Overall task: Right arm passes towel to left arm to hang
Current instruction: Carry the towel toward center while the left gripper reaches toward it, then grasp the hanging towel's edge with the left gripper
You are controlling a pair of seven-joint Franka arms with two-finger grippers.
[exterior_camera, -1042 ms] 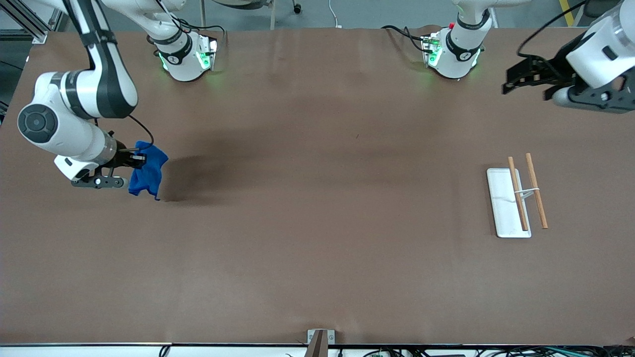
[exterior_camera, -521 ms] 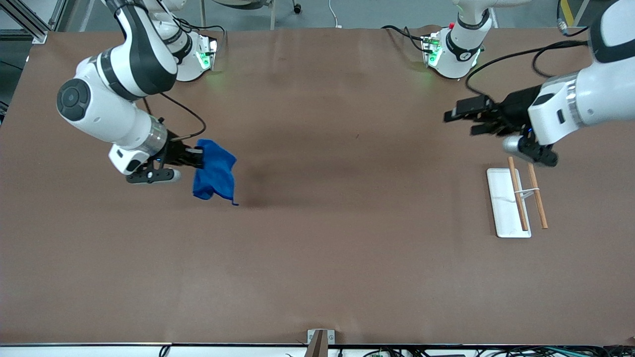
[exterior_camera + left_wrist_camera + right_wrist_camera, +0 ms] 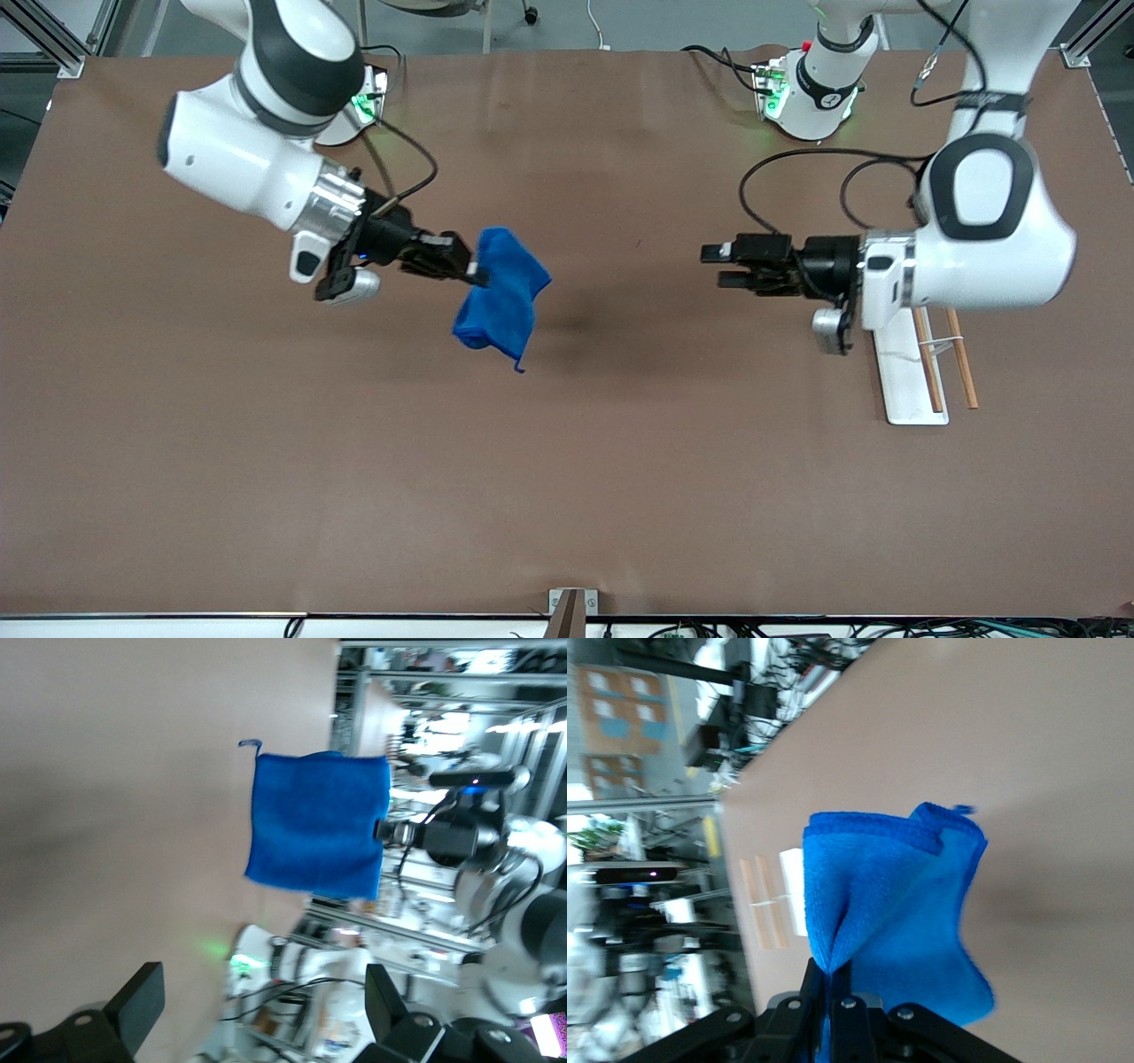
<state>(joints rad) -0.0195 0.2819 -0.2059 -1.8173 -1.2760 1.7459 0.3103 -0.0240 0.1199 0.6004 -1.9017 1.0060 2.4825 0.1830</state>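
Note:
The bright blue towel (image 3: 501,296) hangs in the air over the middle of the table, pinched at its upper edge by my right gripper (image 3: 472,270), which is shut on it. In the right wrist view the towel (image 3: 895,904) droops from the closed fingers (image 3: 833,992). My left gripper (image 3: 716,267) is open and empty, held level over the table, pointing at the towel with a wide gap between them. The left wrist view shows the towel (image 3: 319,824) ahead, between its spread fingers (image 3: 142,1001).
A white tray (image 3: 902,372) with a rack of two wooden rods (image 3: 961,354) stands at the left arm's end of the table, partly under the left arm's wrist. Both arm bases stand along the table edge farthest from the front camera.
My right gripper has carried the towel from the right arm's end toward the table's middle. My left gripper has swung down and inward from the left arm's end, now facing the towel.

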